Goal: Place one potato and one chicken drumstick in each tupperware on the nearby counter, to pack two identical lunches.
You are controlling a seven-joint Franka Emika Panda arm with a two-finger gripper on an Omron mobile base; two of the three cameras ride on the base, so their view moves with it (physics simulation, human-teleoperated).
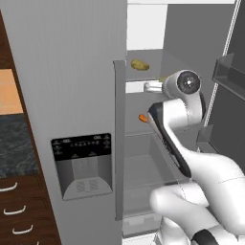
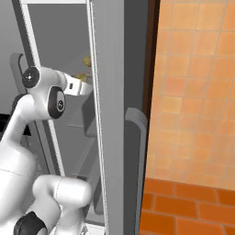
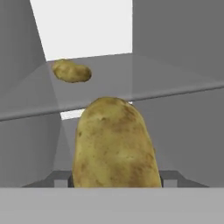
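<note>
Two potatoes are seen inside the open fridge [image 1: 72, 72]. One big potato [image 3: 114, 144] is brown and bumpy, shaped like a long egg, with small dark spots on its skin. It is pinched between the two dark fingers of the gripper [image 3: 116, 178], one finger on each side of it. The second potato [image 3: 71, 71] is smaller in the hand view and lies farther back on a smooth grey shelf [image 3: 175, 74]; it is also seen up high in the left base view [image 1: 139, 64]. One small orange thing [image 1: 143, 117] is seen lower in the fridge, too small to name. The fridge is grey and flat, with one long grey handle [image 1: 119, 139] and one dark water panel [image 1: 82, 165] on its door. The white robot arm [image 1: 184, 115] is reached into the fridge. A black speckled counter [image 1: 16, 146] is seen to the left, with four pale curved handles [image 1: 14, 209] on the dark wood below.
</note>
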